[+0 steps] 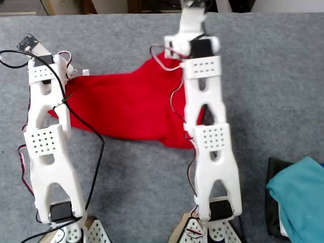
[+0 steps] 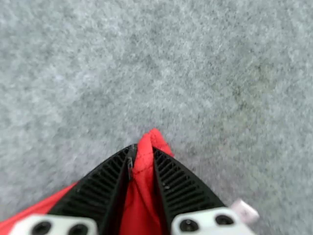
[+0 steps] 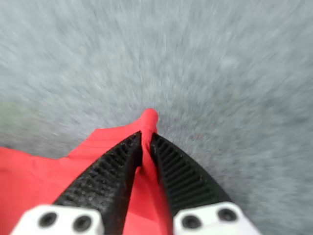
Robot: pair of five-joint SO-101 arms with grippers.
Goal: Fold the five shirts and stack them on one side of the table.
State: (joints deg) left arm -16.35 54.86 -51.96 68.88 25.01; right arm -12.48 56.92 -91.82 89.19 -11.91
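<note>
We see the red fabric shirt [image 1: 126,106] lying spread on the grey felt-like tabletop [image 1: 263,76], stretched between the two white arms toward the far side of the table. Part of its right edge is covered by the right arm in the high view.

The left gripper [image 2: 142,152] is pinched closed on a corner of the red shirt. Its black ribbed fingers [image 2: 110,178] press the cloth from both sides, and a small red tip pokes out just past the fingertips, with the grey tabletop beyond it.

The right gripper [image 3: 145,139] is likewise clamped on another corner of the same shirt, with a fold of red cloth squeezed between its ribbed fingers [image 3: 176,169] and a red point showing beyond them. More of the shirt trails off to one side beneath it.

At the near right edge of the tabletop, well apart from the red shirt, a teal cloth [image 1: 301,197] rests bunched on top of a dark item [image 1: 273,202] we cannot identify.
</note>
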